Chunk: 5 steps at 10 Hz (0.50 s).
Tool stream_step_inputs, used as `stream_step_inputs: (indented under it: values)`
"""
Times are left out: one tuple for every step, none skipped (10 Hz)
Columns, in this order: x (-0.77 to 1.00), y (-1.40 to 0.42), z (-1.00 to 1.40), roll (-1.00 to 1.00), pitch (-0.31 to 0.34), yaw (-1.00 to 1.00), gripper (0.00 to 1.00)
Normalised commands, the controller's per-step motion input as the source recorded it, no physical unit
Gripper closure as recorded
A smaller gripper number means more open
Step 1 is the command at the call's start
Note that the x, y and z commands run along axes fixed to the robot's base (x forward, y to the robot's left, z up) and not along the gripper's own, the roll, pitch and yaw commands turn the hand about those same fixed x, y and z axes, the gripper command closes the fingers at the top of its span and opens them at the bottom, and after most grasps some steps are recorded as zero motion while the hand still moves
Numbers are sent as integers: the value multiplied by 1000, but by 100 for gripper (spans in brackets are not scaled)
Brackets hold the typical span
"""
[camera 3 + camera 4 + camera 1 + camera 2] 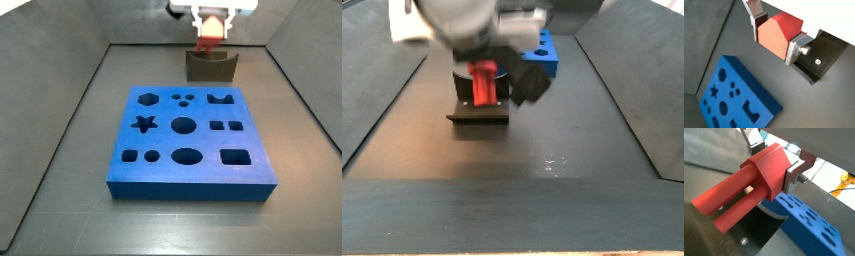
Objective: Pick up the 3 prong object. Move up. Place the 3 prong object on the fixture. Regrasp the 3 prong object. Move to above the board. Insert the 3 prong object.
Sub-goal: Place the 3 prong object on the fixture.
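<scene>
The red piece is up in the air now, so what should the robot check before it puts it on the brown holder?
1. Tool shut on the red piece: ok.
2. Piece above the fixture, not yet resting on it: ok.
3. Prongs free, nothing stuck on them: ok.
4. Fixture's dip empty: ok.
5. Board away from the fixture: ok.

End effector (211, 22): upper body cut off by frame edge in side view; blurred bulk in side view (482, 45).
Board (537, 52): mostly hidden behind end effector; far corner cut off by edge in wrist view (811, 223).
Fixture (480, 105): partly covered by 3 prong object (484, 83).
Prong count: only two visible in wrist view (741, 190).
</scene>
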Motion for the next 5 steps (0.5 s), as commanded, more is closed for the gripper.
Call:
stream_step_inputs:
  values:
    - [203, 139, -1000, -196, -46, -230, 100]
    - [180, 123, -848, -167, -77, -190, 100]
    - [126, 162, -684, -113, -109, -137, 100]
    - [101, 186, -650, -106, -119, -99, 100]
    - [98, 188, -646, -105, -119, -83, 100]
